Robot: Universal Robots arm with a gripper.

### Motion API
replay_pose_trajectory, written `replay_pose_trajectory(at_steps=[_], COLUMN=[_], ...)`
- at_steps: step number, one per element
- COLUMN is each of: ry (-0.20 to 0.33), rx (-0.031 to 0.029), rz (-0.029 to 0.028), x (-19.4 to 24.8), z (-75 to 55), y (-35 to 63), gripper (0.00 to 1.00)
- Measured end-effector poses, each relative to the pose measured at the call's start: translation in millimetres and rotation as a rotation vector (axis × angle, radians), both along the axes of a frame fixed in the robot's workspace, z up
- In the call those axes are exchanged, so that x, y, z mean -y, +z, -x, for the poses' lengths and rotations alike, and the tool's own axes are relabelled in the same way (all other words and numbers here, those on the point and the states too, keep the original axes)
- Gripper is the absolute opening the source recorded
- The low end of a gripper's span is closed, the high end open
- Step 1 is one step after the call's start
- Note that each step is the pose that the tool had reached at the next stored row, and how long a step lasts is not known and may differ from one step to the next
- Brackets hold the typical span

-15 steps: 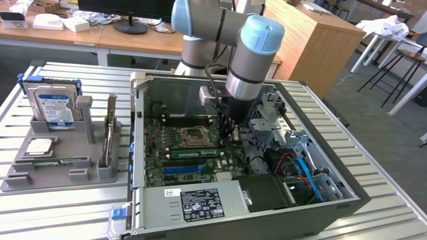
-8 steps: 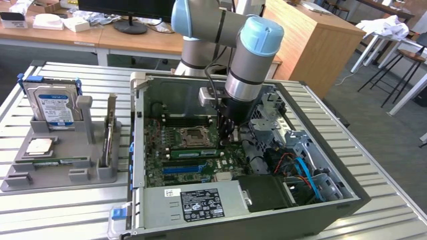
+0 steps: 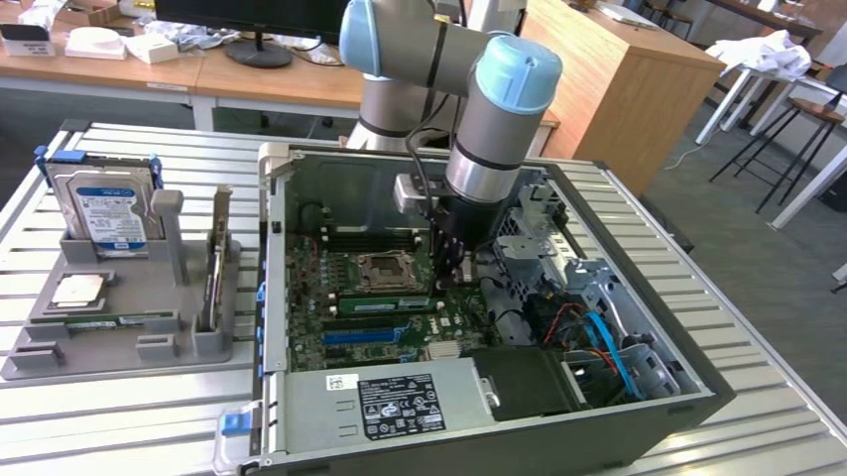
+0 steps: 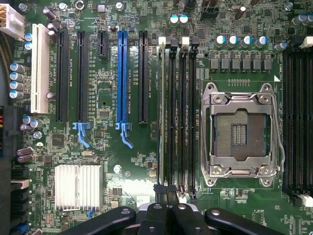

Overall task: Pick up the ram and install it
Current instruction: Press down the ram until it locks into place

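Note:
The ram stands on edge in a memory slot of the motherboard, beside the CPU socket. From the wrist view the ram is a thin pale line along the outermost of the black slots. My gripper reaches down into the open computer case, at the end of that ram on the exterior view's right. Its black fingers are shut together just past the ram's end; I cannot tell whether they touch it. A second, alike green stick lies in the grey holder.
The grey holder at the exterior view's left also carries a hard drive and an upright expansion card. Inside the case are the power supply, drive cages and cables. Expansion slots and a heatsink flank the memory slots.

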State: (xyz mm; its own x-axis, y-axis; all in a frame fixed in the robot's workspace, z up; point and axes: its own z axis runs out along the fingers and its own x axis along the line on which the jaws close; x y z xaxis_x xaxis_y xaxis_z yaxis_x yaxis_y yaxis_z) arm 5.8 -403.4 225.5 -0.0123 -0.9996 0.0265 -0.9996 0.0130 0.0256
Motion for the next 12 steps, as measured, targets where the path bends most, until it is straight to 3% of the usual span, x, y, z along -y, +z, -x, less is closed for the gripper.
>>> replay_pose_trajectory(at_steps=[12], ry=[0.000], rx=[0.0000], rz=[0.0000], x=[0.0], z=[0.0], y=[-2.9], gripper=[0.10])
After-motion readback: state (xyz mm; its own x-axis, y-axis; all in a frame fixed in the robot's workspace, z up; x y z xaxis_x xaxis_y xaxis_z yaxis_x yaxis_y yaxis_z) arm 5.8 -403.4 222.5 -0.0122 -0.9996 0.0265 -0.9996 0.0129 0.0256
